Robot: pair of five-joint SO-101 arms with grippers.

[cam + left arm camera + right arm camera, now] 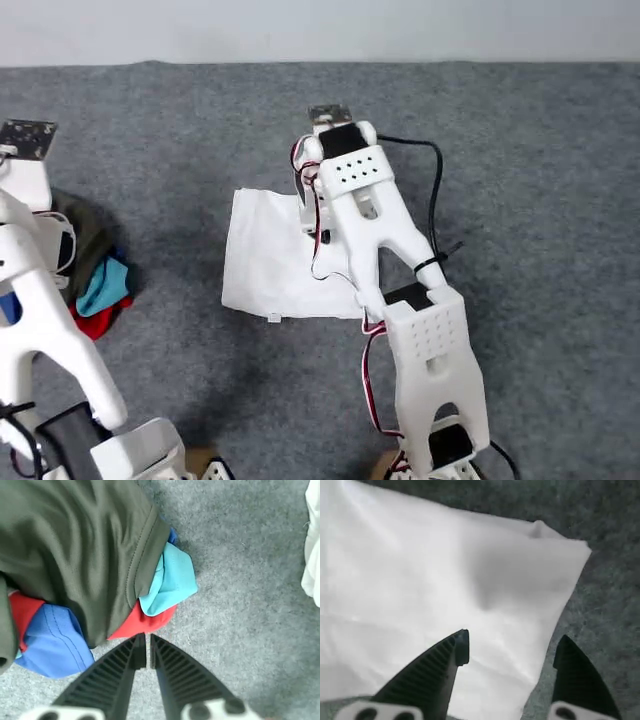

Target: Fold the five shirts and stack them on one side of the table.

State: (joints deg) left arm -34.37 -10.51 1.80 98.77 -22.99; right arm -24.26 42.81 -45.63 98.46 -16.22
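I read the right claw [514,646] as released, poised over one corner of the white shirt [262,262], which lies at the middle of the worktop [540,160]. The left claw [148,651] is clenched on nothing, just beside the stack [75,545] of olive, cyan, red and blue shirts at the worktop's left side.

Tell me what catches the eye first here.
A white shirt lies flat in the middle of the grey table, with the right gripper open above one corner. Toward the table's left side sits a heap of shirts, olive over teal, red and blue, with the left gripper shut beside it.
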